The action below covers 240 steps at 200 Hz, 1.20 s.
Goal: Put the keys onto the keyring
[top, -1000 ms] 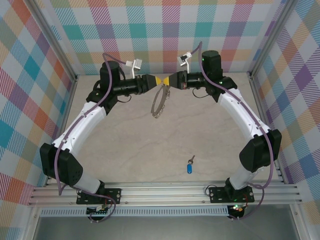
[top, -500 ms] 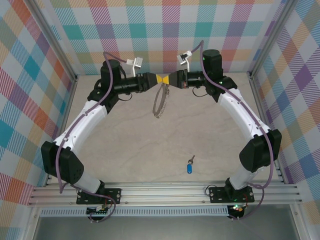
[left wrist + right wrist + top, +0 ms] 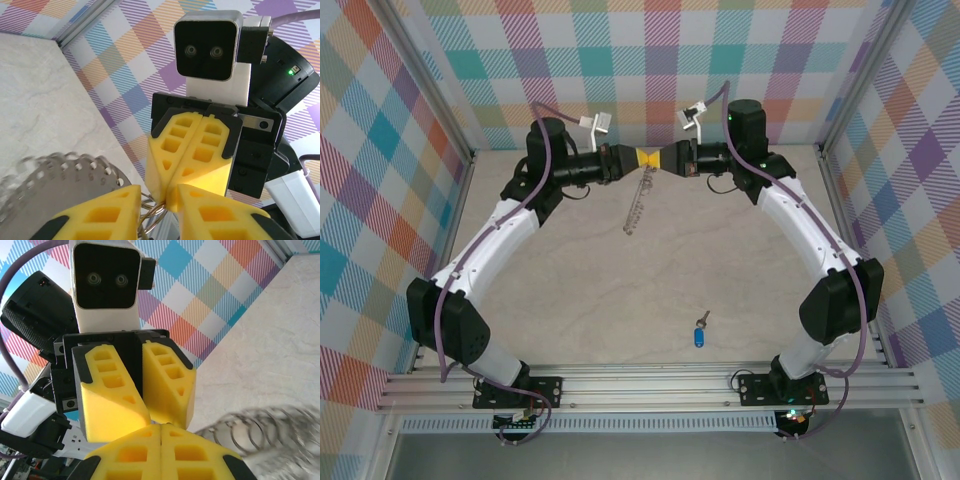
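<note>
Right hand [image 3: 161, 430]: clamped shut on keyring [image 3: 637, 205] | left hand [image 3: 159, 194]: narrow gap around its wire, grip unclear

Left arm [image 3: 485, 245], right arm [image 3: 810, 225]: white shells, black joints, purple cables [image 3: 300, 13], yellow jaws.

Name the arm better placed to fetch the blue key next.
Right, probably: the key lies near its base, and the left claw is at the keyring, ready to take it from the right claw.
</note>
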Available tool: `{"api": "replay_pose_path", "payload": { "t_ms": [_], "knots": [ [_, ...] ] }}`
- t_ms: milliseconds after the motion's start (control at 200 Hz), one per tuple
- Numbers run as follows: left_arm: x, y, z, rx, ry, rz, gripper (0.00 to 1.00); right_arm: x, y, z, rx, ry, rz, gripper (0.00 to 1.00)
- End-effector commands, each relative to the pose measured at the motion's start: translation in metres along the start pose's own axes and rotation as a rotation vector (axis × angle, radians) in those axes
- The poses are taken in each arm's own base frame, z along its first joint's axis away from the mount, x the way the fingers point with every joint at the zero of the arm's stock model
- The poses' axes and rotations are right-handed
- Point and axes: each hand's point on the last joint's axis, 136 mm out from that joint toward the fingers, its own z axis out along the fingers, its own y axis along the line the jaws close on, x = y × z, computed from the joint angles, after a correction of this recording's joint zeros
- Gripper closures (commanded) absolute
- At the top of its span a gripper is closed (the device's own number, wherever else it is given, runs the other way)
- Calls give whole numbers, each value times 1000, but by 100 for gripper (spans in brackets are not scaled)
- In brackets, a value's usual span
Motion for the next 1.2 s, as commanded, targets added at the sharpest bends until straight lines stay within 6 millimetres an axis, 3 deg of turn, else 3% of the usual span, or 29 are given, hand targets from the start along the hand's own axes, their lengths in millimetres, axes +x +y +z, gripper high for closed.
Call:
{"api": "replay_pose_path", "payload": {
  "t_ms": [0,180,375,565,665,755,900,1195],
  "knots": [
    [11,-33,-4,81,24,53,79,3,-1,5,-10,2,-24,100],
    [15,-34,-4,77,31,51,85,5,-5,6,-10,6,-17,100],
    [24,-34,5,70,62,59,100,6,-8,7,-10,7,-8,100],
    [26,-26,6,17,65,77,100,2,-11,6,12,-14,3,100],
    [20,-26,4,-8,33,101,100,-8,-19,-4,46,-73,28,63],
    [13,-27,1,-32,-5,133,100,-21,-27,-24,81,-162,56,50],
    [2,-31,-5,-59,-73,208,100,-28,-32,-50,111,-263,101,45],
    [-21,-47,-17,-46,-236,380,100,-13,-36,-50,53,-286,134,46]
  ]
}}
